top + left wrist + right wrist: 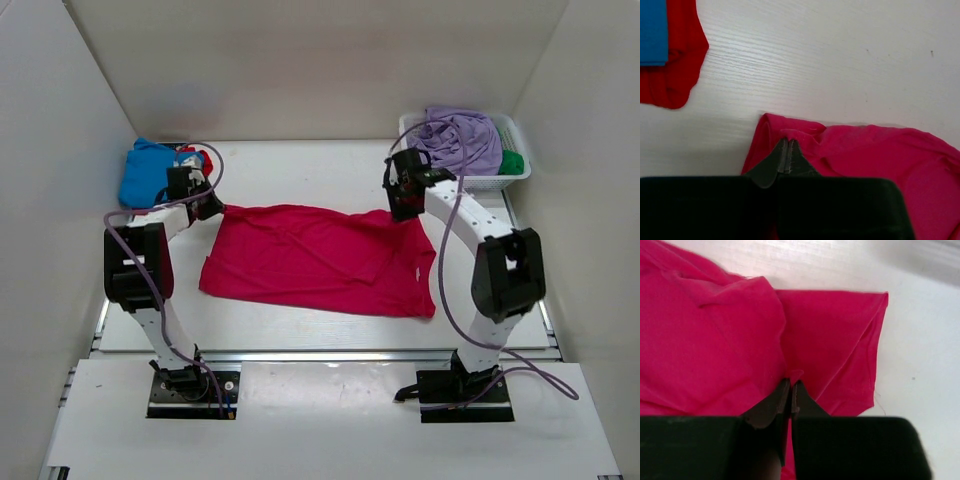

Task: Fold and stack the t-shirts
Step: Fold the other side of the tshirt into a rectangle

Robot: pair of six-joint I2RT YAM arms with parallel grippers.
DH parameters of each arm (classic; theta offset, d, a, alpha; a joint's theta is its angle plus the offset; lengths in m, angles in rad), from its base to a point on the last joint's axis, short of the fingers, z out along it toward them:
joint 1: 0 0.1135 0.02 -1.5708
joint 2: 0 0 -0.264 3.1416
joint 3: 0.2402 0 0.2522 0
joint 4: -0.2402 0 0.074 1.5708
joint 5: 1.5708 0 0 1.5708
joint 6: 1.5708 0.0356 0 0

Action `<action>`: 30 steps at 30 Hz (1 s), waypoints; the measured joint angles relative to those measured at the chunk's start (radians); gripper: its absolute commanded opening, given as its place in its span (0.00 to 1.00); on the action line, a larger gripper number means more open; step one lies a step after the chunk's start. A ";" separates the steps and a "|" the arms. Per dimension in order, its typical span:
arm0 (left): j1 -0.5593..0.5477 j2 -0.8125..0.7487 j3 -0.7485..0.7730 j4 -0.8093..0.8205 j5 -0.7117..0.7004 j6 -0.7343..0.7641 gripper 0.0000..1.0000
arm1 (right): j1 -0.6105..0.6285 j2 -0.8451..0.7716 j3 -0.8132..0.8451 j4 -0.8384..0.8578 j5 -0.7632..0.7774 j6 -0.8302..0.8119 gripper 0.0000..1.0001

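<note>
From above, the white latticed plastic basket (pixel 517 128) sits at 2 o'clock on the white bench (pixel 300 165). It holds a lavender cloth t-shirt (pixel 462 140) heaped above its rim. A green cloth t-shirt (pixel 512 163) is tucked in the basket's 4 o'clock corner, mostly hidden. At 10 o'clock lies a bright blue cloth t-shirt (pixel 145 178). A red cloth t-shirt (pixel 204 160) is just beside it at its 3 o'clock, largely masked by the left wrist. The crimson-pink cloth t-shirt (pixel 320 262) lies spread and wrinkled across the middle of the bench. The left fingers (pixel 211 206) meet its 10 o'clock corner and the right fingers (pixel 402 212) its 1 o'clock corner. How far either pair is parted is too small to make out here.

In the left wrist view, the left fingers (pixel 781 157) are pressed together, pinching a raised fold at the edge of the crimson-pink t-shirt (pixel 880 155). The black wrist body cuts off everything below. At 10 o'clock the blue t-shirt (pixel 652 30) lies on the red one (pixel 677 75), both cropped by the frame. Bare bench (pixel 840 60) separates them from the crimson-pink cloth.

In the right wrist view, the right fingers (pixel 782 397) are clamped on a small pucker of the crimson-pink t-shirt (pixel 715 340). The cloth fills the frame from 9 to 1 o'clock, with a doubled-over flap toward 2 o'clock. Bare bench (pixel 925 340) shows at 3 o'clock, and the black body hides the lower part.
</note>
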 measured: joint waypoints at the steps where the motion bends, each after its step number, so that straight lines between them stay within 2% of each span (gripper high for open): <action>1: 0.001 -0.016 -0.003 -0.003 0.007 0.002 0.00 | -0.004 -0.038 -0.055 0.027 -0.015 -0.005 0.00; 4: 0.002 -0.071 -0.031 -0.010 0.025 0.011 0.00 | -0.015 -0.134 -0.168 0.082 -0.063 -0.015 0.00; 13: 0.014 -0.173 -0.143 -0.077 0.025 0.026 0.00 | -0.006 -0.311 -0.335 0.179 -0.150 -0.022 0.00; 20: 0.045 -0.264 -0.196 -0.143 -0.008 0.046 0.00 | 0.001 -0.422 -0.473 0.192 -0.197 -0.011 0.00; 30: 0.050 -0.357 -0.264 -0.209 -0.046 0.081 0.00 | 0.002 -0.563 -0.587 0.200 -0.225 0.008 0.00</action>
